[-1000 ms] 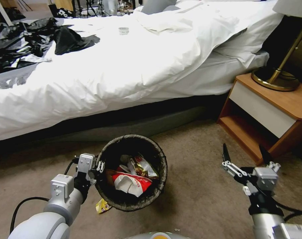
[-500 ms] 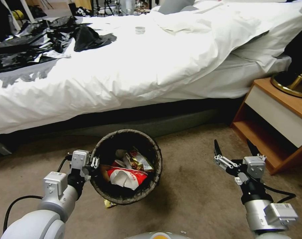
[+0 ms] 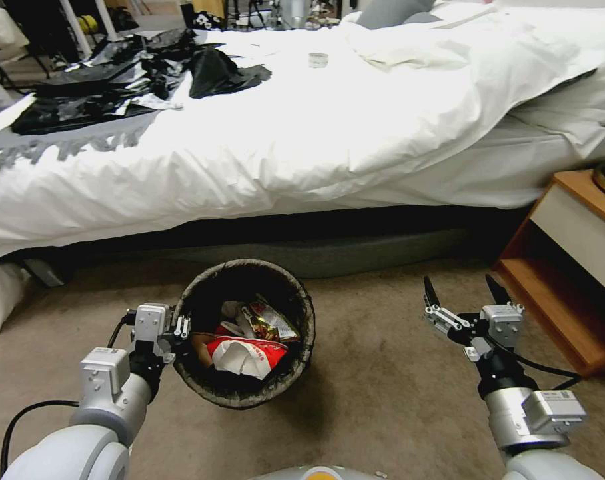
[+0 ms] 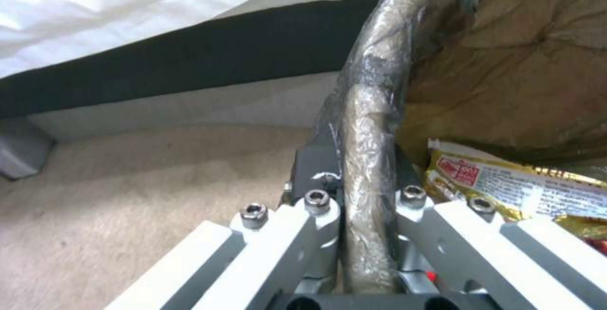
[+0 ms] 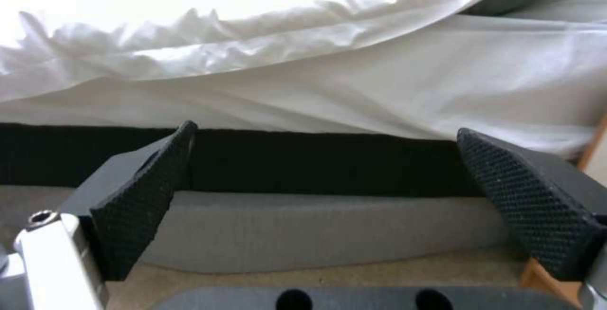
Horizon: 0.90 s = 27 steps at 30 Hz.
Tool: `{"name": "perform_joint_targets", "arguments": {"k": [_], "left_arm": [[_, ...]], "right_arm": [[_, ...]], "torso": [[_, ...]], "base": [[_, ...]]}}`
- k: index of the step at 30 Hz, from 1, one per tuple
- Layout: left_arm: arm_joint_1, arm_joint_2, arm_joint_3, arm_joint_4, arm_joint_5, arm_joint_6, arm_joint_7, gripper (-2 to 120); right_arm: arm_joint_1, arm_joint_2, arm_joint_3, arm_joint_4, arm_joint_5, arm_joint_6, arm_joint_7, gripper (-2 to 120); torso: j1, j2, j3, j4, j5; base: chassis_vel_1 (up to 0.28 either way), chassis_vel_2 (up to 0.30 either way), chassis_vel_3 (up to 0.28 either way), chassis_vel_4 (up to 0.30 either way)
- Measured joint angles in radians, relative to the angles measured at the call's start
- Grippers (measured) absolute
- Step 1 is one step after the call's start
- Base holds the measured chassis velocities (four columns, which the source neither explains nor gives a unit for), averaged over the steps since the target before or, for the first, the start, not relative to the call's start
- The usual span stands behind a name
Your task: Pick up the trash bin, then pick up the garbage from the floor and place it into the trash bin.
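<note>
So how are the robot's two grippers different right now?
The left gripper is shut on the trash bin rim; the right gripper is open and holds nothing. The left is beside the bin, the right over bare carpet. Both point toward the bed.

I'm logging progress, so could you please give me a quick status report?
Left gripper shut on trash bin rim. Right gripper open, empty, over carpet. Garbage in bin. Nothing in the way.
</note>
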Motion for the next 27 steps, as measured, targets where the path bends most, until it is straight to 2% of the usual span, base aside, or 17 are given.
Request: {"name": "perform_joint_targets", "arguments": {"k": [27], "left_arm": [[0.030,-0.003,-0.006,0.000,0.007,0.002,-0.003,1]], "right_arm": [[-0.002,0.012,-0.013,-0.033,0.001,0.026,-0.042,100]], "torso": [[0.000,0.000,0.000,0.0001,0.0000]], "base": [[0.066,0.067,0.067,0.064]]}}
